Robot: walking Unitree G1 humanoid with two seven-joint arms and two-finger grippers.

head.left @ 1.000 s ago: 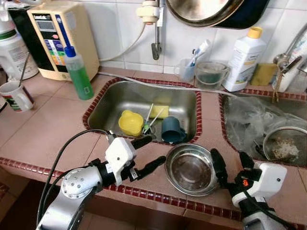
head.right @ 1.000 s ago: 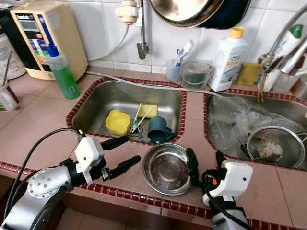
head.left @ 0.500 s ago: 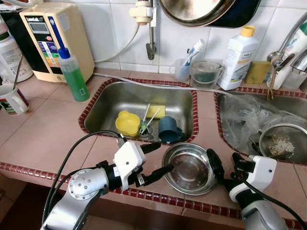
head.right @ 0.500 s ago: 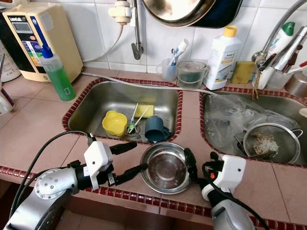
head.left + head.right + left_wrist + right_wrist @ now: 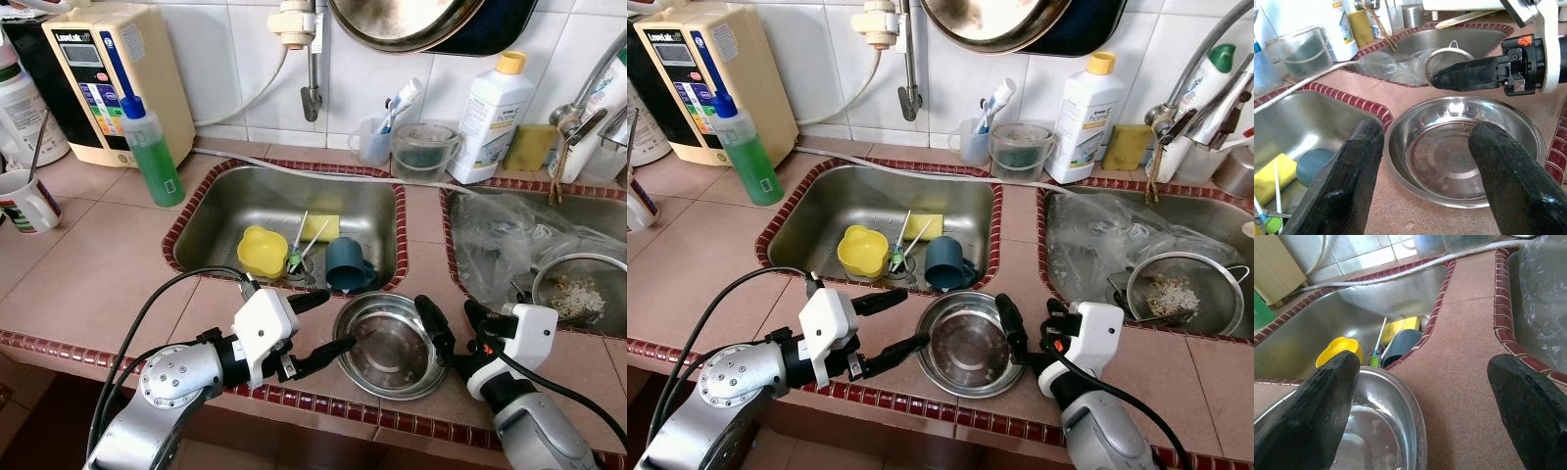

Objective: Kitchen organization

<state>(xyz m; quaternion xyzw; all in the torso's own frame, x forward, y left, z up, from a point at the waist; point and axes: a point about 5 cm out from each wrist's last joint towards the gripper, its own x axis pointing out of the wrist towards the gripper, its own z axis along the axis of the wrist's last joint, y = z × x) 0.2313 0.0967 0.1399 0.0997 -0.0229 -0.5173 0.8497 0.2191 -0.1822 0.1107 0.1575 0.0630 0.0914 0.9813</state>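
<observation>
Steel bowl [image 5: 390, 345], with only a film of water inside, sits on the counter [image 5: 98, 284] just in front of the sink [image 5: 250, 201], which holds a yellow cup [image 5: 263, 251], blue cup [image 5: 345, 264] and sponge [image 5: 323, 227]. Left gripper [image 5: 321, 325] and right gripper [image 5: 453, 323] flank it, both spread wide, holding nothing.

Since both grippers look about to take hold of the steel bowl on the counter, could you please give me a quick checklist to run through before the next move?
1. Left gripper open, at the steel bowl's left rim: ok.
2. Right gripper open, one finger over the bowl's right rim: ok.
3. Bowl sits flat on the counter, upright: ok.
4. Bowl empty: looks so, though reflections make it hard to be sure: cannot tell.
5. Bowl close to the counter's front edge, so a push could slide it off: not ok.
6. Either gripper touching the rim yet: cannot tell.
</observation>
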